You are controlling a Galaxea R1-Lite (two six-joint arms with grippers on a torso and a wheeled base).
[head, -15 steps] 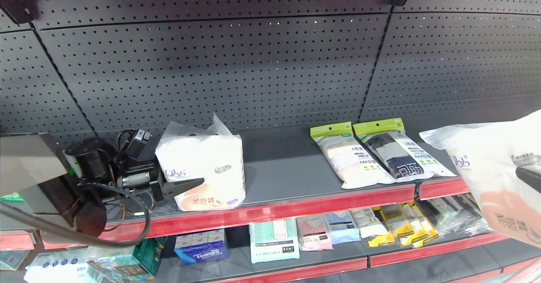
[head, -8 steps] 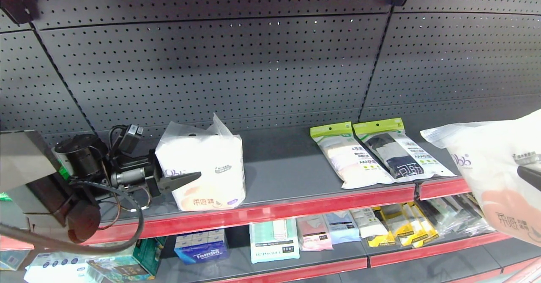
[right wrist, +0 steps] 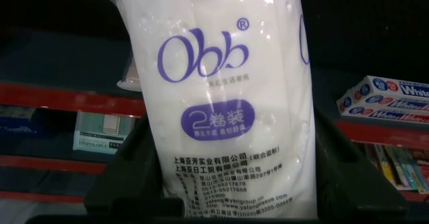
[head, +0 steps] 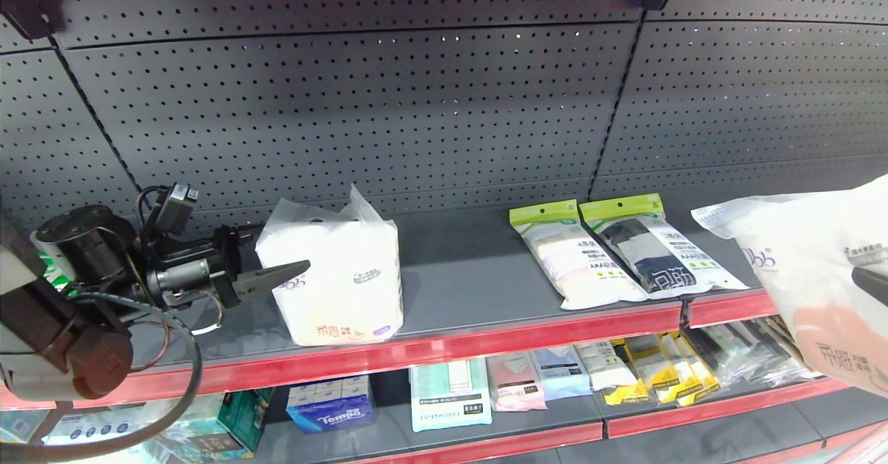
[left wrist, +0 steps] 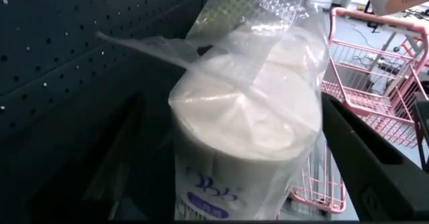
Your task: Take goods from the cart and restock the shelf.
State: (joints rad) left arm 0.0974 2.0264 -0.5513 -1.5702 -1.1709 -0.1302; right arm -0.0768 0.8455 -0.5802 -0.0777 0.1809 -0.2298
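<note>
Tissue pack (head: 340,273) stands near the shelf (head: 472,277) edge.

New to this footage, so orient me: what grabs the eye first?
A white paper-roll pack stands on the grey shelf, between the open fingers of the left gripper. At right, the right gripper holds a second pack. Two green-topped packets lie flat between them.

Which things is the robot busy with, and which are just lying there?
Job: standing roll pack; held roll pack; shelf; pink cart.
Just lying there: two green-topped packets; lower-shelf goods.
</note>
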